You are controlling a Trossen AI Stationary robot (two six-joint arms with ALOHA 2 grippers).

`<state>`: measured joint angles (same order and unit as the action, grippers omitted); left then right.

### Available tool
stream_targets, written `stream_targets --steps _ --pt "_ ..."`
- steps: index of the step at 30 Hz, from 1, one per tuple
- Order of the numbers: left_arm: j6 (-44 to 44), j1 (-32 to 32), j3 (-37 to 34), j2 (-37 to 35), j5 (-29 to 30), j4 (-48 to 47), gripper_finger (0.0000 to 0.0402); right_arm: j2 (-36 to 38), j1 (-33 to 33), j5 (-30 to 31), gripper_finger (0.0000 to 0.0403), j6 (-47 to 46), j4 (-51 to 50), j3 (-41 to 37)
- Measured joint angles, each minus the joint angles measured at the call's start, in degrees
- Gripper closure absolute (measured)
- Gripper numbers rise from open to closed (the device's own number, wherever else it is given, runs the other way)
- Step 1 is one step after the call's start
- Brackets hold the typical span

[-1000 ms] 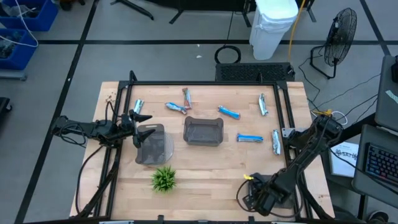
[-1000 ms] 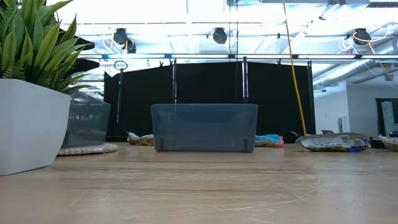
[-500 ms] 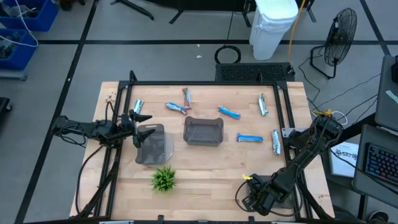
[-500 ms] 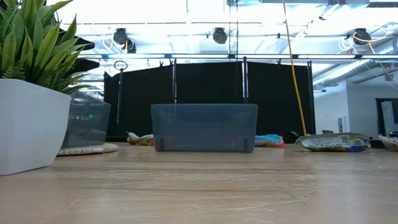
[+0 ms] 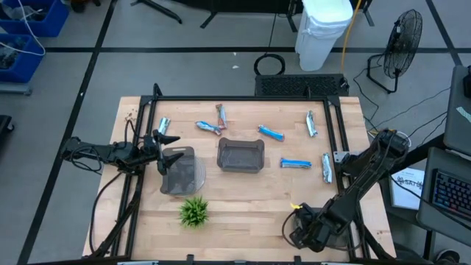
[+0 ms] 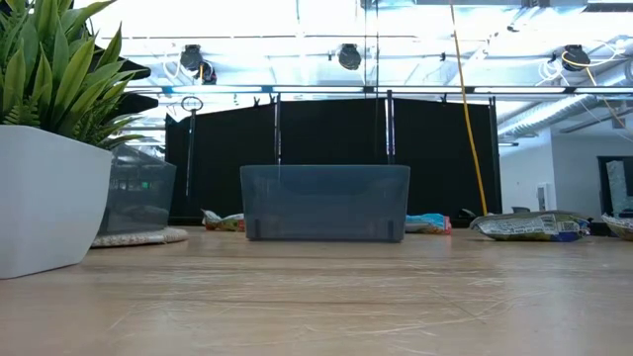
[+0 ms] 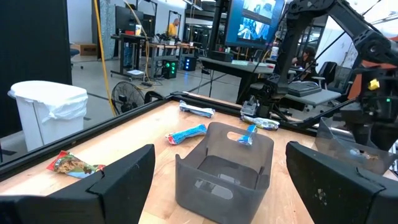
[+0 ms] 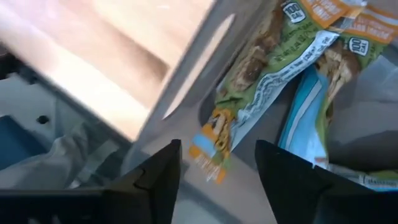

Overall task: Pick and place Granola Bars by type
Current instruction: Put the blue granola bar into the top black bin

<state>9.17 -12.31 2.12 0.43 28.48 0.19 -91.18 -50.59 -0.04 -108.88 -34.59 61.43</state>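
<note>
Near edge of desk, R side: right gripper low over a grey tray, fingers apart, clamped on nothing. In that tray, just below the fingers: a green-and-orange bar beside a blue bar. Near L: small plant.

Mid desk, L side: left gripper at the edge of a clear tray, fingers wide apart, empty. Centre: dark tray, upright, seen empty from left wrist cam. R of it: blue bar no. 2, then a silver bar near the R rail.

Far row, L to R, all loose on desk: silver, blue w/ brown-orange just beside it, blue, silver.
</note>
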Motion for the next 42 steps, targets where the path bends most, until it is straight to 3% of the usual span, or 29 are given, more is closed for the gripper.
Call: stream_targets --steps 11,19,29,36,42 --pt "0.0 0.0 0.01 -0.01 0.0 0.0 0.0041 14.29 0.81 -0.03 0.0207 6.61 -0.47 0.02" --pt "0.01 0.0 0.0 0.0 0.0 0.0 0.0041 22.42 8.66 -0.04 0.0211 19.97 -1.05 0.02" --pt "0.01 0.01 0.01 -0.02 0.0 0.0 0.0041 27.21 26.74 -0.04 0.0211 44.79 -1.23 0.02" --pt "0.0 0.01 0.01 -0.02 0.0 0.0 0.0041 28.47 38.58 -0.35 0.0209 69.7 0.86 0.02" --pt "0.02 -0.01 0.01 -0.02 0.01 0.0 0.0041 28.92 46.1 -4.66 0.0207 91.66 -0.68 0.04"
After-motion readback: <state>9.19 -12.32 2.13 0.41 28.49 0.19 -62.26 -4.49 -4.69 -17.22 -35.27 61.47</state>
